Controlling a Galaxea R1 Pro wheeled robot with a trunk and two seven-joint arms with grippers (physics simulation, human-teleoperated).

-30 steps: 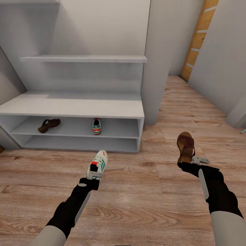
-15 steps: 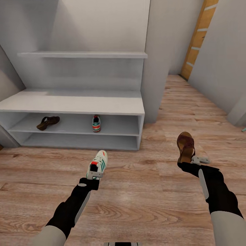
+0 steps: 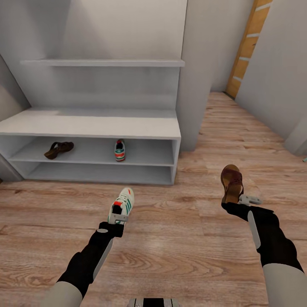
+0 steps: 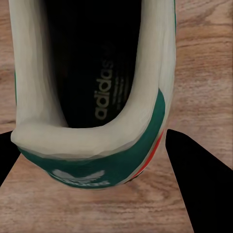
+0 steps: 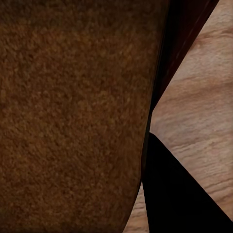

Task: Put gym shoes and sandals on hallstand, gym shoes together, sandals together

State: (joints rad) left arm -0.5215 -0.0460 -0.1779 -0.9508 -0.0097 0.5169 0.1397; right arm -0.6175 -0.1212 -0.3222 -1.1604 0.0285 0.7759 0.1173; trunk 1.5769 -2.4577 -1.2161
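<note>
My left gripper point(image 3: 117, 217) is shut on the heel of a white gym shoe point(image 3: 122, 204) with green stripes, held above the corridor floor point(image 3: 179, 247); the left wrist view looks into this gym shoe point(image 4: 97, 87) from behind the heel. My right gripper point(image 3: 239, 200) is shut on a reddish-brown sandal point(image 3: 232, 182), whose tan footbed point(image 5: 73, 111) fills the right wrist view. The pale grey hallstand point(image 3: 94, 125) stands ahead at the left. On its upper open shelf lie a second sandal point(image 3: 58, 149) at the left and a second gym shoe point(image 3: 120, 150) near the middle.
A grey wall pillar point(image 3: 194, 76) stands right of the hallstand. A wooden door frame point(image 3: 245, 47) shows at the far end of the corridor, with grey walls on the right. Open plank floor lies between me and the hallstand.
The whole view has shifted, so the camera has moved: the hallstand sits slightly higher and the wall shelves have slid upward. Both arms and their shoes hold the same places in the picture.
</note>
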